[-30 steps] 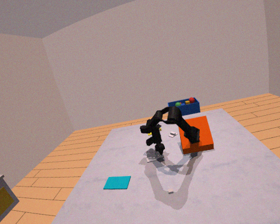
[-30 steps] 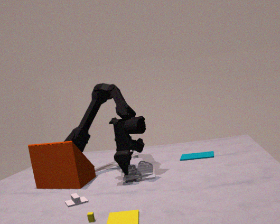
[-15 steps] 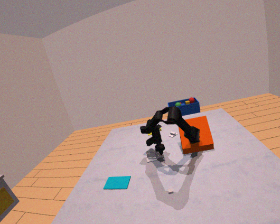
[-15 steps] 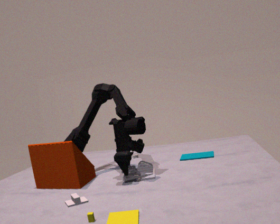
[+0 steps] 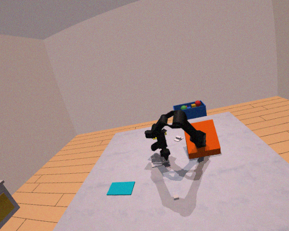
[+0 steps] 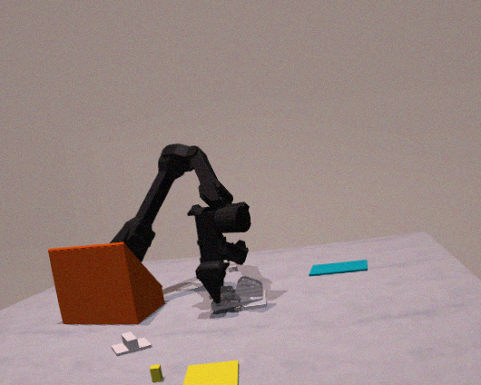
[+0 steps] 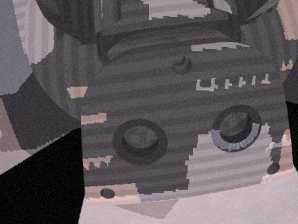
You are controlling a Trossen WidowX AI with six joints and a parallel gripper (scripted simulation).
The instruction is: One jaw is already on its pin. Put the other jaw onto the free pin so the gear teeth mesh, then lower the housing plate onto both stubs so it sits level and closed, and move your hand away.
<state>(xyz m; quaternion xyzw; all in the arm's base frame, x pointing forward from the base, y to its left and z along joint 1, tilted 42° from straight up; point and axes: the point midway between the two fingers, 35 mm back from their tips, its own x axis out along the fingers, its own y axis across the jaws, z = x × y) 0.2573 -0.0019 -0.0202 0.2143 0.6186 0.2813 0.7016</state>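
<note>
From my station I see my robot's arm point(image 5: 179, 119) point(image 6: 177, 156) in matte black throughout, built of slim, angular links with chunky, faceted joints, a thick rounded cylinder near the wrist, and a gripper point(image 6: 217, 301) tapering to a dark point.
</note>
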